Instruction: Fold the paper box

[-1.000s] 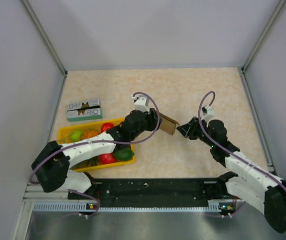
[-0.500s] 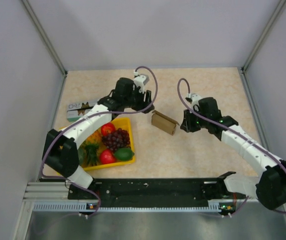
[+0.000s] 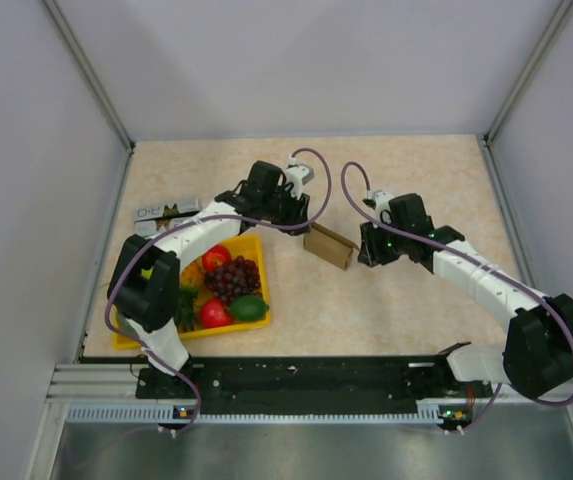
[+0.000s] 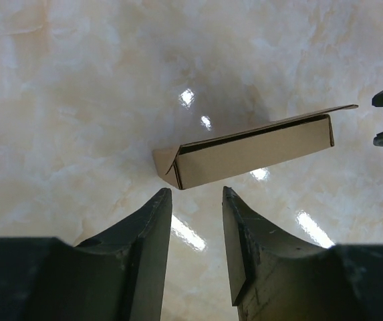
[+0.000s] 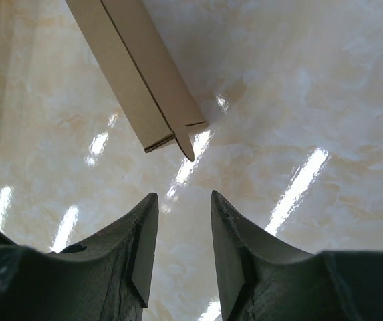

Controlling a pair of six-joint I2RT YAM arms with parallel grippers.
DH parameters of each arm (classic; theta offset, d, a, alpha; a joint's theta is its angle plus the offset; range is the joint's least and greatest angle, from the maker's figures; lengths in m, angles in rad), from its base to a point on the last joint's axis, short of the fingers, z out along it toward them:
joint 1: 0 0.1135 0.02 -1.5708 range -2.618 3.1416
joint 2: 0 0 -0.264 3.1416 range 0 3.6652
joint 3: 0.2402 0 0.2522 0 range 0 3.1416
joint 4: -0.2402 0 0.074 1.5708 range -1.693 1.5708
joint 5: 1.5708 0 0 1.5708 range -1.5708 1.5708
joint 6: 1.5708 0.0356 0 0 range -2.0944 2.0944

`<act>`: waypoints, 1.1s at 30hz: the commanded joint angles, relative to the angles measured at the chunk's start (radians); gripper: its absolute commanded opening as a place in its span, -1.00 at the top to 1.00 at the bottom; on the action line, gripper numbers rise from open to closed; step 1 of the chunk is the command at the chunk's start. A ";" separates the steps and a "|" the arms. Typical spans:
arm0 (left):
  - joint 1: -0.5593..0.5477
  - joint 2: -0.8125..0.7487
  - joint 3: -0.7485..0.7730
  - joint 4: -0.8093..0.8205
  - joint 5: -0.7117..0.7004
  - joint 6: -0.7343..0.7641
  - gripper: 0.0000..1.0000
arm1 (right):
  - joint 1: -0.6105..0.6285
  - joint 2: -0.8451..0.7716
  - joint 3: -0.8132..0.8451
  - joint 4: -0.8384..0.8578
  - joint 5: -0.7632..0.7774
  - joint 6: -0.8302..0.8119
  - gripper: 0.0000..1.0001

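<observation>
Marbled beige tabletop is carrying everything you are working with, and the paper box (image 3: 330, 247) is lying flat on it, right of the yellow tray (image 3: 264, 290) and apart from it. You are looking at a slim, part-folded brown sleeve whose long axis is running diagonally in the overhead view, from far-left to near-right. Each pincer is facing one end of that axis. Your left gripper (image 3: 302, 226) is sitting at the far-left end, and your right gripper (image 3: 364, 252) is sitting at the near-right end. So you are bracketing the box lengthwise, not across its width.

In the left wrist view the folded corner is lying just ahead of the fingertips, slightly off to the left. In the right wrist view a small pointed flap at the box's end is pointing down toward the gap between the fingers. Both pincers are standing partly apart with bare table showing between the fingers, so neither is holding or touching anything. Neither arm is looking clearly nearer. Judging by this, you are choosing between two end-on approaches.
</observation>
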 commanded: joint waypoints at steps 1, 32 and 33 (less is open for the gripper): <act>0.004 0.027 0.064 0.044 0.002 0.037 0.20 | 0.007 0.014 0.060 0.060 0.006 -0.017 0.27; 0.012 0.073 0.113 0.013 0.037 0.085 0.51 | 0.013 0.085 0.133 0.064 -0.021 -0.045 0.44; 0.012 0.072 0.108 0.015 0.035 0.080 0.53 | 0.016 0.086 0.133 0.064 -0.014 -0.046 0.44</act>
